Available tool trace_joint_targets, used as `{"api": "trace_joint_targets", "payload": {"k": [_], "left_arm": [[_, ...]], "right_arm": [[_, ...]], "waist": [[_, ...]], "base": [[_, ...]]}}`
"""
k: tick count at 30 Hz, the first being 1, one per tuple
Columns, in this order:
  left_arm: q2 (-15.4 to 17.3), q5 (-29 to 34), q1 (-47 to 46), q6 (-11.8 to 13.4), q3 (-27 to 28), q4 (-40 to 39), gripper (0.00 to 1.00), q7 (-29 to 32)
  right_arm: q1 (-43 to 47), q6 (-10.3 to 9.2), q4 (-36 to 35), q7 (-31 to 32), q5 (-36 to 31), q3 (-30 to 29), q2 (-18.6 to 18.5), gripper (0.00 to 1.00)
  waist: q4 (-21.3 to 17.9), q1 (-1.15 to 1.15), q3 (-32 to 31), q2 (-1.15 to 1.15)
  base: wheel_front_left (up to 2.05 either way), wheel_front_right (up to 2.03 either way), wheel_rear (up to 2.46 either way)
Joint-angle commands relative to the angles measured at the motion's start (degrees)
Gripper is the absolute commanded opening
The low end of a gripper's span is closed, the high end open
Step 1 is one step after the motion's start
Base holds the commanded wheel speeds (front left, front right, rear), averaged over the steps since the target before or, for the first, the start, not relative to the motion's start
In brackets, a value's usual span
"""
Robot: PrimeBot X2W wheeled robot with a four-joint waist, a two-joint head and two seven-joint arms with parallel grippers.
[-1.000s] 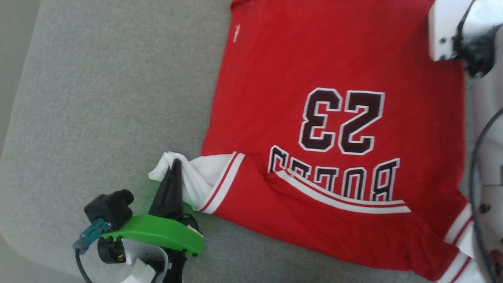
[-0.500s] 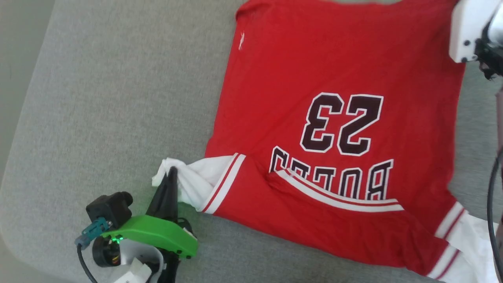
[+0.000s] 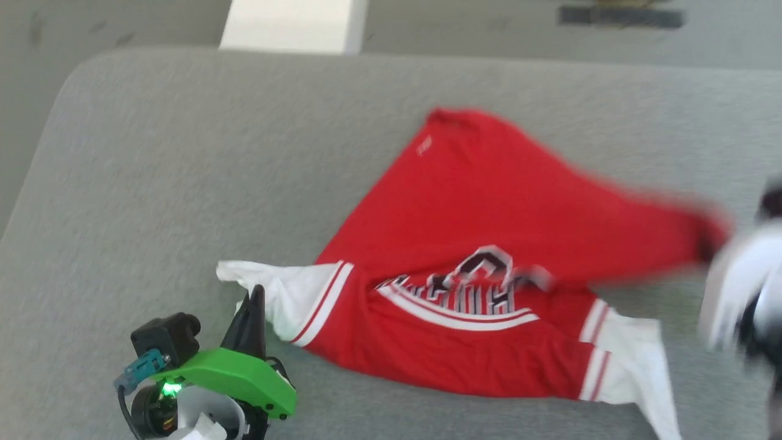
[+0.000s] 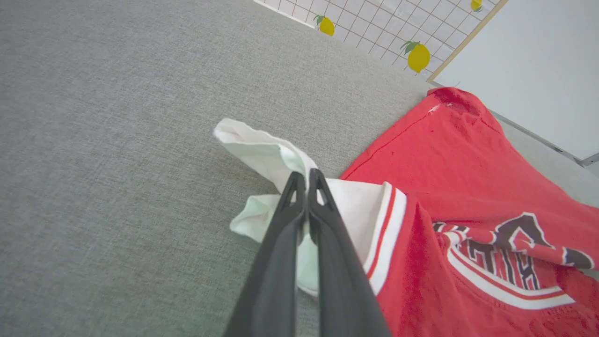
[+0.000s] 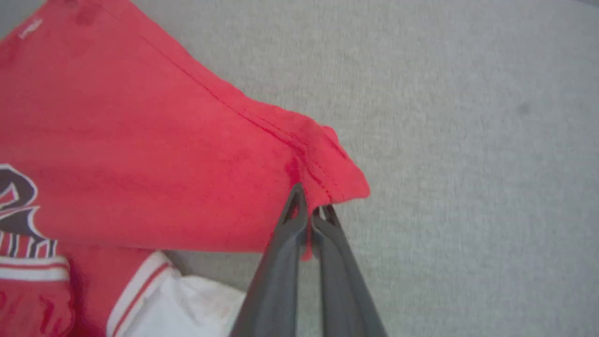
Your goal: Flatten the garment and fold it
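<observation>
Currently my left gripper (image 4: 303, 175) is clamped tight on the white sleeve (image 4: 262, 150) of the shirt (image 3: 489, 201), near the front left corner of the tabletop (image 3: 153, 153). My right gripper (image 5: 311, 206) is pinched closed on a red hem corner (image 5: 337, 178), held toward the right edge. The shirt lies across the tabletop's middle, its red body folded partly over the print (image 3: 482, 275). Tabletop covering: grey woven fabric. Shirt: soft knit with striped trim.

bright, even, diffuse light; shadows soft and faint. head view smeared by motion, worst at the right side of the garment (image 3: 489, 201); left wrist view crisp, right wrist view slightly soft.
</observation>
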Motion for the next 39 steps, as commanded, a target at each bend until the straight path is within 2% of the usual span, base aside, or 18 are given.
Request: {"api": "trace_joint_targets", "payload": {"k": [1, 4, 7, 12, 13, 14, 21, 23, 26, 31, 34, 39], "left_arm": [[0.3, -0.14, 0.54, 0.42, 0.02, -0.11, 0.0, 0.34], [0.39, -0.25, 0.84, 0.68, -0.03, -0.07, 0.0, 0.7], [0.51, -0.48, 1.21, 0.83, 0.04, 0.33, 0.0, 0.9], [0.54, -0.88, 1.93, 1.03, 0.09, 1.06, 0.0, 1.0], [0.58, -0.96, 2.16, 1.1, 0.16, 1.15, 0.0, 0.99], [0.64, -1.05, 2.44, 1.16, 0.24, 1.23, 0.0, 0.99], [1.26, -1.4, 2.87, 1.39, 0.56, 1.28, 0.0, 1.45], [1.36, -1.35, 2.73, 1.45, 0.49, 1.1, 0.0, 1.54], [1.46, -1.09, 2.3, 1.43, 0.09, 0.7, 0.0, 1.7], [1.47, -0.67, 1.18, 1.35, -0.62, -0.12, 0.0, 1.93], [1.24, -0.44, -0.03, 1.25, -1.03, -0.83, 0.0, 1.89], [0.56, -0.11, -2.18, 0.84, -1.96, -1.28, 0.0, 1.54]], "right_arm": [[4.84, -0.08, -2.04, 1.37, 1.13, -0.11, 1.81, 0.0], [13.28, -0.08, -4.48, 3.16, 2.76, 0.0, 4.75, 0.0], [19.97, -0.08, -5.08, 4.99, 3.41, 2.51, 6.08, 0.0], [25.46, -0.08, -5.14, 7.45, 5.6, 4.53, 7.61, 0.0], [25.48, -0.08, -5.32, 6.84, 5.85, 4.08, 7.77, 0.47], [25.2, -0.08, -5.71, 5.58, 5.88, 3.25, 7.92, 1.0], [17.25, -0.08, -9.74, -7.22, 7.06, -4.26, 9.57, 1.0], [13.24, -0.08, -9.03, -10.94, 6.58, -4.48, 9.77, 1.0], [7.44, -0.08, -6.23, -12.79, 5.44, -1.2, 9.91, 1.0], [-3.23, -0.08, 2.05, -10.85, 2.42, 6.85, 9.03, 1.0], [-8.79, -0.08, 7.51, -6.48, 0.37, 9.54, 8.91, 1.0], [-17.66, -0.08, 15.51, 0.16, -6.02, 15.95, 6.25, 1.0]], "waist": [[-6.25, 0.0, -6.37, 0.0], [-6.96, 0.0, -7.21, 0.0], [-7.49, 0.0, -8.17, 0.0], [-7.91, 0.0, -9.4, 0.0], [-8.05, 0.0, -9.6, 0.0], [-8.17, 0.0, -9.84, 0.0], [-7.99, 0.0, -10.51, 0.0], [-7.82, 0.0, -10.3, 0.0], [-7.15, 0.0, -9.45, 0.0], [-4.55, 0.0, -6.28, 0.0], [-2.33, 0.0, -3.44, 0.0], [1.38, 0.0, 1.53, 0.0]], "base": [[0.0, 0.0, 0.0], [0.0, 0.0, 0.0], [0.0, 0.0, 0.0], [0.0, 0.0, 0.0], [0.0, 0.0, 0.0], [0.0, 0.0, 0.0], [0.0, 0.0, 0.0], [0.0, 0.0, 0.0], [0.0, 0.0, 0.0], [0.0, 0.0, 0.0], [0.0, 0.0, 0.0], [0.0, 0.0, 0.0]]}}
